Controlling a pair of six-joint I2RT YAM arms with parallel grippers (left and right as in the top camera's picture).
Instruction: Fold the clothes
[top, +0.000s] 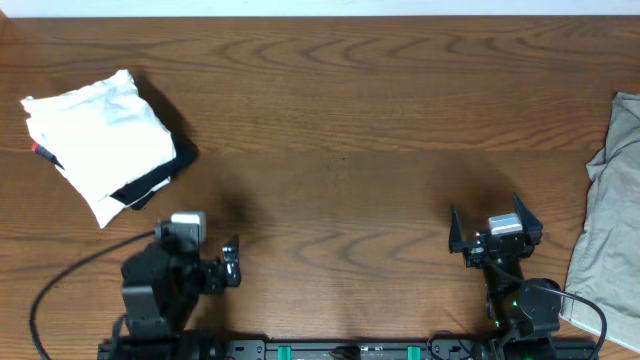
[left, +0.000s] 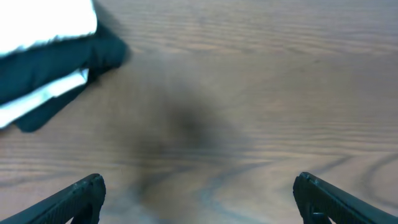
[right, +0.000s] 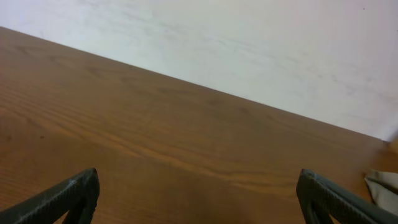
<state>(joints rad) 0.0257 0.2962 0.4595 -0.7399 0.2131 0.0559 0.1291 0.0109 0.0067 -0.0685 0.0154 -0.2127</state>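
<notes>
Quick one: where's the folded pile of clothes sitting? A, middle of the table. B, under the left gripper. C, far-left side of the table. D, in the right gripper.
C: the overhead view shows the pile lying at the far left of the table, well apart from the left gripper and the right gripper, both open and holding nothing.

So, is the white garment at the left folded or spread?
Folded: the white garment sits as a compact, layered bundle.
</notes>
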